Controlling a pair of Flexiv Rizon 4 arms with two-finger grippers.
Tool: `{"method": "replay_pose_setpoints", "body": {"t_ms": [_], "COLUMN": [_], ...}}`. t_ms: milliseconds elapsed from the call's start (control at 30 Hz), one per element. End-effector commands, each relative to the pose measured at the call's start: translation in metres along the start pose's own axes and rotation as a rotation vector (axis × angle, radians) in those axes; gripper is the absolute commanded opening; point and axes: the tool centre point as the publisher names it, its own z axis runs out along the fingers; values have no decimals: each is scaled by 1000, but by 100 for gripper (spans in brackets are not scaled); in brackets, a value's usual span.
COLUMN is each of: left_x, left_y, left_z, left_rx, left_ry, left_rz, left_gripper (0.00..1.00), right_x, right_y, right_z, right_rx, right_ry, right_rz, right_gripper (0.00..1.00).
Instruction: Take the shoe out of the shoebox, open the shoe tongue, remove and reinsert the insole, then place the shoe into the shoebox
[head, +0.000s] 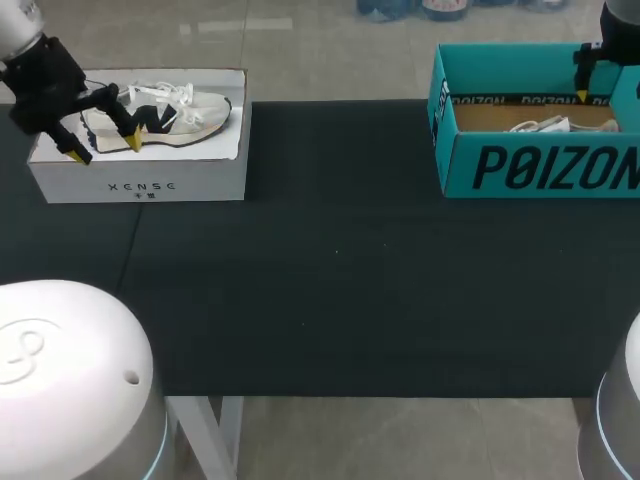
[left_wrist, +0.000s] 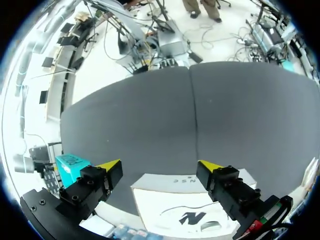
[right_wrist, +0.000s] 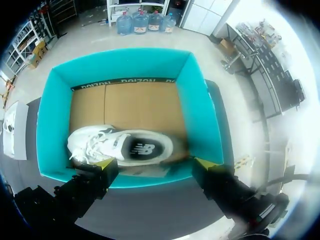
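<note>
Head view showed the teal shoebox (head: 540, 168) standing at the far right of the dark table (head: 340, 290). The white shoe (head: 541, 125) lay inside it on the cardboard floor, close to the front wall. The right gripper (right_wrist: 154, 164) hung above the box with its fingers wide apart and nothing between them. In the right wrist view the shoe lay under it, with its opening upward. The left gripper (head: 105, 150) hung over a white box (head: 140, 182) at the far left, also spread wide and empty. This box showed a shoe on its top; that one was real, not printed.
</note>
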Motion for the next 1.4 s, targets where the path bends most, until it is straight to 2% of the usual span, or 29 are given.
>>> {"method": "replay_pose_setpoints", "body": {"t_ms": [33,267,333,500,900,1067,1400], "left_x": [10,44,60,98,164,183,204], "left_y": [25,53,63,92,172,205,256], "left_z": [-5,-1,2,10,20,22,31], "left_rx": [25,30,28,14,-8,-16,-44], "left_ry": [90,156,160,174,240,259,286], "left_rz": [3,-11,-28,-80,-100,-91,-74], "left_gripper": [100,100,100,100,100,100,100], "right_x": [0,0,0,0,0,0,0], "right_y": [-1,-1,-1,-1,-1,-1,-1], "right_z": [0,0,0,0,0,0,0], "right_rx": [-3,-3,-3,-3,-3,-3,-3], "right_ry": [-1,-1,-1,-1,-1,-1,-1], "right_rz": [1,1,1,1,1,1,1], "right_gripper": [100,100,100,100,100,100,100]}}
